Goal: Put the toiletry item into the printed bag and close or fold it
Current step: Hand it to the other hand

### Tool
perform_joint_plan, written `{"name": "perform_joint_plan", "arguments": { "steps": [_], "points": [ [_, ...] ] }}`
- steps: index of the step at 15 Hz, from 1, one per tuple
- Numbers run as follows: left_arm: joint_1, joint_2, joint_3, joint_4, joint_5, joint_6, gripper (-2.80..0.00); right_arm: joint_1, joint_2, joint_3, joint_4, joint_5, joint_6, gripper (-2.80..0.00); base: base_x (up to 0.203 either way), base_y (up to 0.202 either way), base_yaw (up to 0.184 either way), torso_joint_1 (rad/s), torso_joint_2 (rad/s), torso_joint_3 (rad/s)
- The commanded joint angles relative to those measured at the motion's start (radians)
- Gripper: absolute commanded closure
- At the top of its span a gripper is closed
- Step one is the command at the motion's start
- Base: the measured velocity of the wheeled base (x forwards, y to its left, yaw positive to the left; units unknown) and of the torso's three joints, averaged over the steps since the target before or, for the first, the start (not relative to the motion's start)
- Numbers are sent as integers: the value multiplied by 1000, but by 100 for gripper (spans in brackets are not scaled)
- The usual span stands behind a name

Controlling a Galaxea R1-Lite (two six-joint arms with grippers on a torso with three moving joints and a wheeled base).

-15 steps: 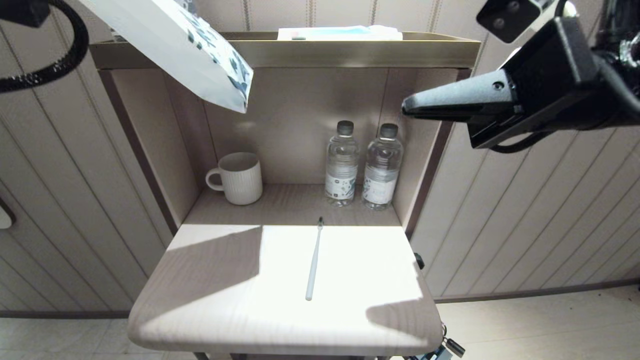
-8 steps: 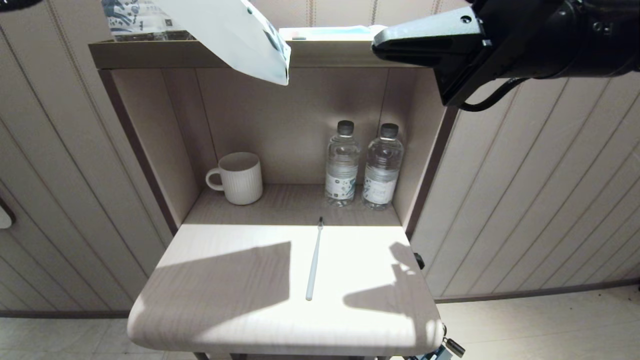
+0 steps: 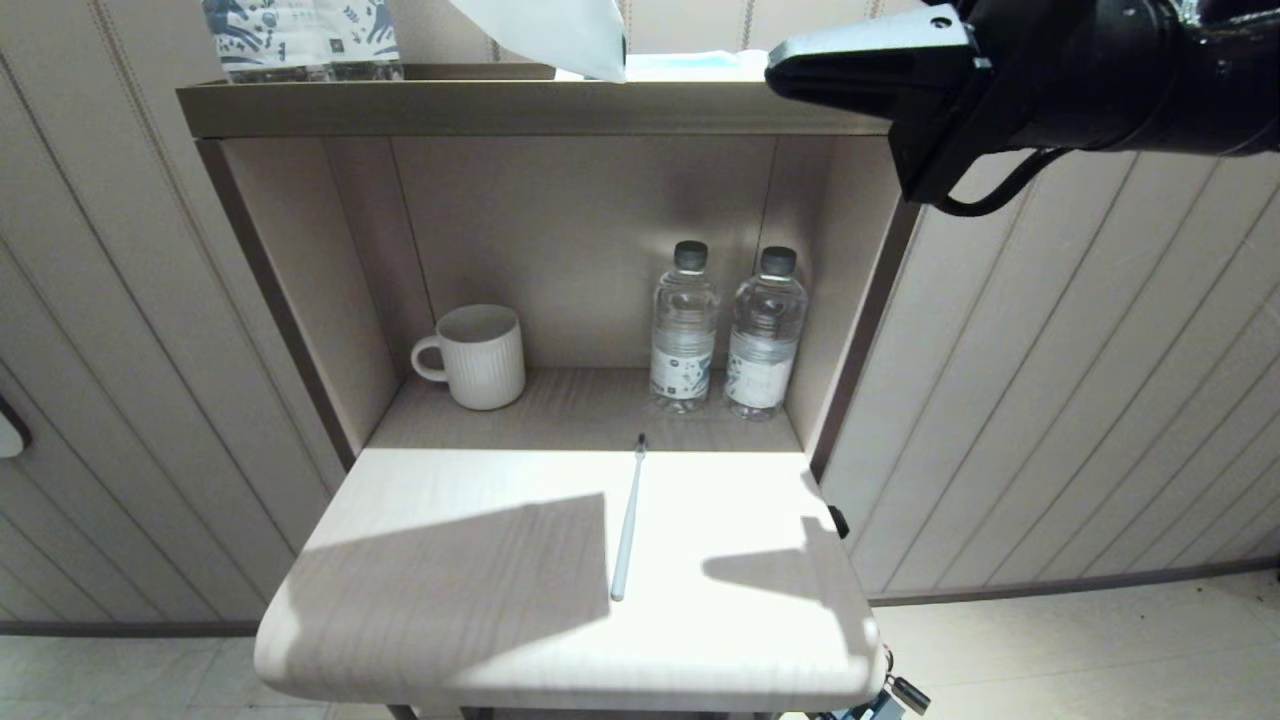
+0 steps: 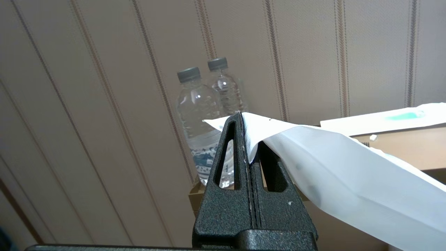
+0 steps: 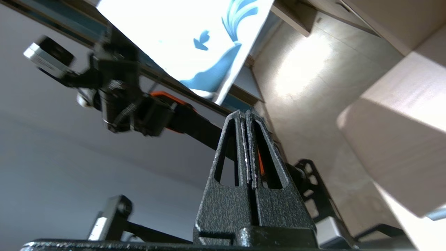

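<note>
The toothbrush [image 3: 628, 520] lies straight on the sunlit shelf, dark head toward the bottles, with nothing touching it. The printed bag [image 3: 560, 35] hangs high, only its lower corner showing at the head view's top edge. My left gripper [image 4: 244, 118] is shut on a corner of the bag [image 4: 348, 174], which drapes away from the jaws. My right gripper [image 3: 772, 62] is raised at the upper right, level with the top shelf, shut and holding nothing. In the right wrist view the right gripper [image 5: 245, 115] points toward the bag [image 5: 181, 38], a short way apart from it.
A ribbed white mug [image 3: 480, 355] and two water bottles [image 3: 684, 330] [image 3: 765, 335] stand in the recess behind the toothbrush. The top shelf [image 3: 520, 105] carries water bottles with blue-and-white printed labels [image 3: 300, 35] and a flat white-blue packet [image 3: 690, 65]. The rounded front edge [image 3: 450, 680] faces me.
The bag has risen and moved right, nearly out of the head view's top. My right gripper rose to top-shelf height. The toothbrush has not moved.
</note>
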Motion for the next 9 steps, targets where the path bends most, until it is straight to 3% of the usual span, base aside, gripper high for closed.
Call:
{"name": "perform_joint_plan", "arguments": {
  "steps": [1, 4, 7, 8, 9],
  "points": [
    [-2, 20, -14, -1, 12, 9, 0, -10, 6, 14, -112, 6, 139, 0, 0, 0, 0, 0, 0, 0],
    [-44, 48, -50, 0, 60, 13, 0, -48, 6, 68, -415, 3, 412, 0, 0, 0, 0, 0, 0, 0],
    [-61, 67, -62, -2, 79, 35, 0, -65, -26, 258, -730, 3, 550, 0, 0, 0, 0, 0, 0, 0],
    [-63, 80, -84, -4, 79, 39, 0, -67, -28, 291, -819, 5, 614, -280, 0, 0, 0, 0, 0, 0],
    [-70, 93, -110, -3, 80, 41, 0, -67, -24, 312, -889, 9, 680, -280, 0, 0, 0, 0, 0, 0]
  ]
}}
